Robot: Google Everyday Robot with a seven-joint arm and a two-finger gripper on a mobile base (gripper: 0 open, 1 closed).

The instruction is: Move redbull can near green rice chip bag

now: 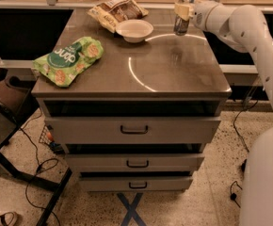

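Observation:
The redbull can point(181, 25), slim and silver-grey, is at the far right of the cabinet top point(174, 74). My gripper point(183, 10) comes in from the right on the white arm and is shut around the can's upper half. The can's base looks just off the surface. The green rice chip bag point(68, 60) lies flat near the front left corner, far from the can.
A white bowl point(134, 30) sits at the back middle, with a tan-and-brown snack bag point(116, 11) behind it. The cabinet has three drawers point(134, 129) below. A dark chair point(7, 98) and cables are on the floor at the left.

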